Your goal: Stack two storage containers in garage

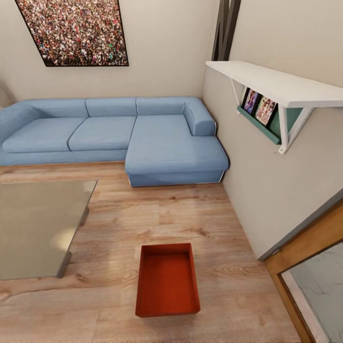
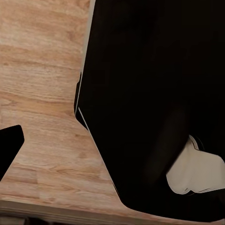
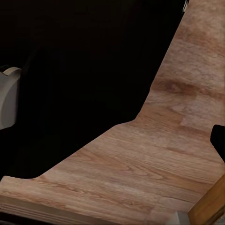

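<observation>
A: Where is the storage container?

B: One red-orange storage container [image 1: 167, 279] lies flat on the light wood-plank floor [image 1: 143, 219] of the living room, open side up, nothing inside. It sits low in the head view, a little left of centre, with its long sides running away from the camera.

A: What is around it?

B: A low glass-topped coffee table [image 1: 38, 224] stands near it to the left, apart from it. Beyond both, a blue corner sofa [image 1: 119, 133] fills the angle of the far walls, under a large framed picture of a crowd [image 1: 76, 31]. On the right wall a white shelf [image 1: 281, 85] juts out, with a teal rack of small framed pictures [image 1: 259, 112] beneath it. An orange-wood door frame [image 1: 305, 247] shows at the lower right.

A: And the grippers, relative to the box?

B: I cannot place them against the container. Both wrist views look down past a big black body (part of the robot, by the look of it) [image 2: 150, 103] onto plank floor [image 3: 154, 164], with no container there. A black tip [image 2: 9, 145] pokes in at the edge of the left wrist view and another [image 3: 219, 140] at the edge of the right one.

A: Open or closed?

B: I cannot tell for either one.
</observation>
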You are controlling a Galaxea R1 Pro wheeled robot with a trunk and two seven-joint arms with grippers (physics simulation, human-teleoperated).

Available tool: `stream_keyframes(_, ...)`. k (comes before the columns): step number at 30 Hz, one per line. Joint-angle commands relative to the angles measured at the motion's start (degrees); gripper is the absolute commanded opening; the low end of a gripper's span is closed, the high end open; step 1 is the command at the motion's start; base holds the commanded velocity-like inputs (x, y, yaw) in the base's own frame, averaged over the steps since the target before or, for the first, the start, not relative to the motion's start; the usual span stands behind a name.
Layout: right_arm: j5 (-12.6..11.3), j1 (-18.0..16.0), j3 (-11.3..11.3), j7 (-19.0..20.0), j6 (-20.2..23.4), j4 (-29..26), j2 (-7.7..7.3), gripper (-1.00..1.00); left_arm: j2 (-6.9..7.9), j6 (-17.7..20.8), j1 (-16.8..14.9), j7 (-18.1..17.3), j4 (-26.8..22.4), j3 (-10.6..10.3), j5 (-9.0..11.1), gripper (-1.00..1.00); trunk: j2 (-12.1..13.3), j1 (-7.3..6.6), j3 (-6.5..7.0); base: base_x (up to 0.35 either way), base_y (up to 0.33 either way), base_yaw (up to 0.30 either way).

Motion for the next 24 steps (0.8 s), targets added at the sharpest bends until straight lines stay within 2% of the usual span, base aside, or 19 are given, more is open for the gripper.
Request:
stream_keyframes(1, -0.06, -0.06, 0.44, -0.01, -0.30, 0.15, 0.00, 1.00, 0.01, 0.02, -0.02, -0.05, 0.00, 0.12, 0.32, 1.00, -0.04, 0.00, -0.14, 0.000, 0.000, 0.000)
stream_keyframes(24, -0.06, -0.06, 0.44, -0.01, -0.30, 0.15, -0.07, 1.00, -0.18, 0.02, -0.02, -0.05, 0.00, 0.05, 0.17, 1.00, -0.04, 0.00, -2.23, 0.000, 0.000, 0.000)
